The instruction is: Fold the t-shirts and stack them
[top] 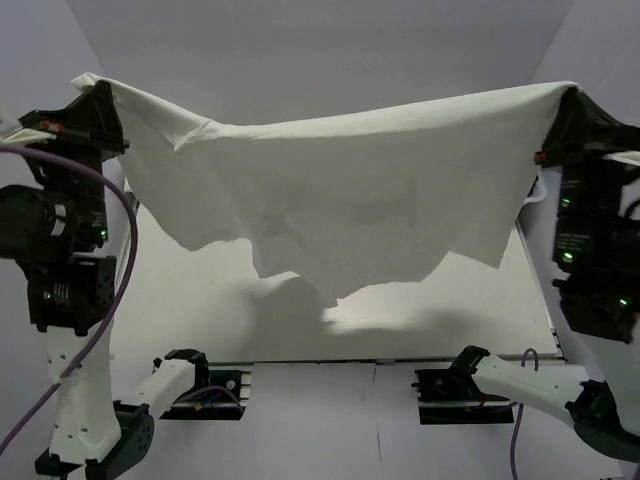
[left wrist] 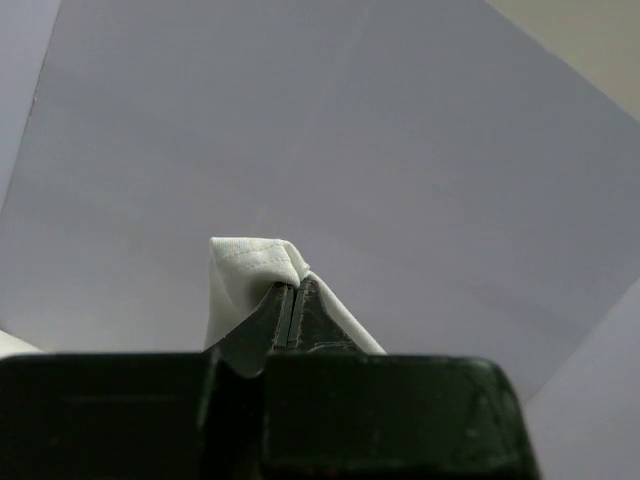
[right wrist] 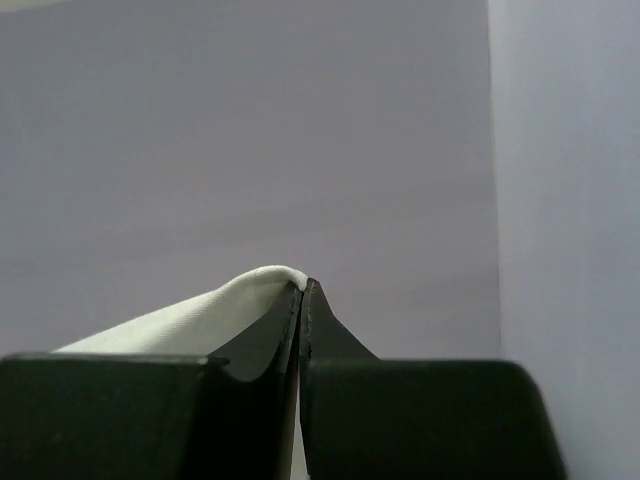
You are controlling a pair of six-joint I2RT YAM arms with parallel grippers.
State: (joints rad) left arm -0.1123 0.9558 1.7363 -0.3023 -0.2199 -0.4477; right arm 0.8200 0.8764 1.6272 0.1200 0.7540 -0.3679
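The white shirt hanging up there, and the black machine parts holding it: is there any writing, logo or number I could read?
None can be read.
The white t-shirt shows plain cloth on the side in view, with no print or label.
The left arm housing and the right arm housing show only small green lights and marks too small to read.
The wrist views show only cloth, the black fingers and blank walls.

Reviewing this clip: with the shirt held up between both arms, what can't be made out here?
Top view: the t-shirt curtains the far table; anything behind it is hidden.
No print shows; front or back cannot be told.
Wrist views: left gripper and right gripper each show only a pinched fold; their own bodies hide the rest.
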